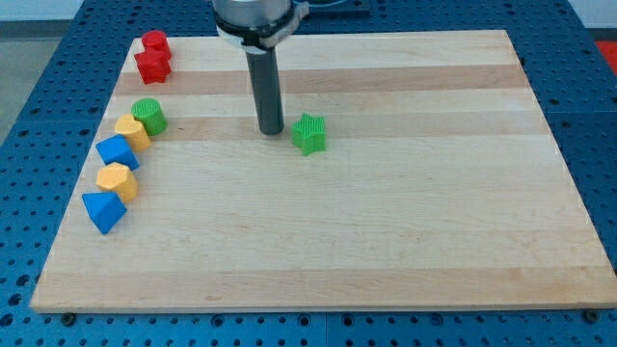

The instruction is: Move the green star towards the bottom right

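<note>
In the camera view, you have the green star (309, 134) sitting a little above the board's middle, just off my tip (271, 132) at about three o'clock, near but with a thin strip of wood showing between them, so not touching. The bottom right corner of the wooden board (405, 251) lies at roughly four o'clock from the star, so you would likely want my tip nudged round to the star's ten o'clock side before pushing; from here a straight shove would probably send it only rightward. The rod hangs upright from the view's top, its end at table height. It has no jaws to open or close and holds nothing.
</note>
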